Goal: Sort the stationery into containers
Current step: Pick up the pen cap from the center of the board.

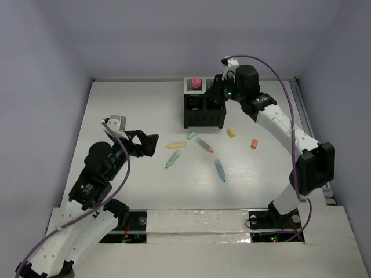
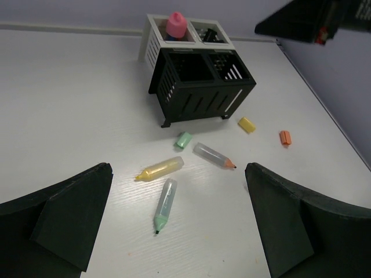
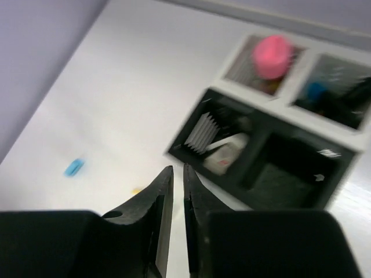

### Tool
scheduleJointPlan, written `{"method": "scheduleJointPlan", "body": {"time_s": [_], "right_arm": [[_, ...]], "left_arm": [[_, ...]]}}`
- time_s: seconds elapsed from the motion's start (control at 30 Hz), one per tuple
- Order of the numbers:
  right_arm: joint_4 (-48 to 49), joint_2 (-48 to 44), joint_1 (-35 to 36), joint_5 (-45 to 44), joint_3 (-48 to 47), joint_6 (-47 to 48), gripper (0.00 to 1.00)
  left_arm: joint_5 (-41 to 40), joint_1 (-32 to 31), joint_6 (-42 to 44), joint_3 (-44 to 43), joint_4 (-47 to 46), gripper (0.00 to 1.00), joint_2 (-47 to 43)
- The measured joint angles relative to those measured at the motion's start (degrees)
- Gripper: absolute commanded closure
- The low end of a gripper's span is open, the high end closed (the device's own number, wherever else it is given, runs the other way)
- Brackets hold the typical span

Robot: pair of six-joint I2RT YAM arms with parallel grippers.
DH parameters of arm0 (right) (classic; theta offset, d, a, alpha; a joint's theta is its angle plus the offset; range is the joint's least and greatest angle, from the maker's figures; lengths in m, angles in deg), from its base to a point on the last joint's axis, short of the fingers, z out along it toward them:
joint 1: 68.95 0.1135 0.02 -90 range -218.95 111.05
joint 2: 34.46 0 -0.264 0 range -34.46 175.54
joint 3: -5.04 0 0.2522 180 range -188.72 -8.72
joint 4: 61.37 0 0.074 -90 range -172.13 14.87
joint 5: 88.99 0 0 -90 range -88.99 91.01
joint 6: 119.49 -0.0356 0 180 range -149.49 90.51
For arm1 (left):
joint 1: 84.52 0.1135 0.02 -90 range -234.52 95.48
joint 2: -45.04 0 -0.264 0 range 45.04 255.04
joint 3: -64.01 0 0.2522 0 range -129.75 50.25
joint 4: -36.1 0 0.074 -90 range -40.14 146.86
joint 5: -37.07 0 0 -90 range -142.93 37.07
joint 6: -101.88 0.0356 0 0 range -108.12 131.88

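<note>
Black-and-white mesh organizer [image 1: 204,119] stands at the table's [image 1: 127,116] 12 o'clock from above, loose pens [image 1: 173,159] at its 6 o'clock, right gripper [image 1: 214,95] over it. Left wrist: left gripper [image 2: 178,171] gapes wide above a yellow marker [image 2: 161,168]. Right wrist: fingers [image 3: 156,197] nearly pinched, empty; pink tube [image 3: 272,55] sits in a white compartment.

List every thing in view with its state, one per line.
Left tool, open, empty.
Right tool, shut, empty.
Organizer, upright.
Pink tube, standing in a white compartment.
Yellow pen, lying loose.
Green pen, lying loose.
Grey pen, lying loose.
Blue pen, lying loose.
Green cap, lying loose.
Yellow cap, lying loose.
Orange cap, lying loose.
</note>
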Motion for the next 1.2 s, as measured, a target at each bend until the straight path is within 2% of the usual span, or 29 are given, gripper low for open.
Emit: {"method": "scheduleJointPlan", "body": {"time_s": [0.17, 0.3, 0.33, 0.4, 0.43, 0.53, 0.63, 0.87, 1.0, 1.2], "right_arm": [[4.5, -7.4, 8.9, 1.0, 11.9, 0.2, 0.86], [4.0, -9.7, 15.3, -0.8, 20.3, 0.1, 0.81], [3.5, -10.5, 16.4, -1.7, 22.7, -0.1, 0.73], [2.5, -12.8, 17.5, -3.8, 27.2, -1.2, 0.66], [1.6, -14.3, 17.6, -5.3, 29.6, -1.9, 0.56], [-1.6, -19.2, 17.5, -10.5, 35.2, -4.9, 0.41], [-5.1, -22.9, 17.2, -15.8, 38.9, -8.4, 0.33], [-10.9, -22.8, 17.2, -23.6, 41.5, -12.6, 0.33], [-11.1, -19.2, 17.2, -25.0, 41.9, -13.1, 0.33], [-10.5, -19.0, 17.3, -26.2, 41.8, -12.1, 0.32]], "left_arm": [[-2.3, 0.3, 0.0, 0.0, -0.3, 0.01, -3.0], [-2.6, 0.7, -0.1, 0.0, -0.7, 0.01, -2.6], [-2.4, 0.8, -0.1, 0.0, -0.7, 0.01, -2.1], [-1.9, 0.8, -0.2, 0.0, -0.7, 0.01, -1.0], [-1.4, 0.8, -0.2, 0.0, -0.7, 0.01, -0.4], [0.7, 0.8, -0.2, 0.0, -0.7, 0.01, 1.6], [3.4, 0.8, -0.2, 0.0, -1.1, 0.01, 3.5], [6.9, 1.2, -0.2, 0.0, -1.9, 0.01, 6.3], [5.9, 1.2, -0.4, 0.2, -1.8, 0.01, 6.0], [2.4, 1.2, -0.8, 0.4, -1.1, 0.01, 5.1]]}}
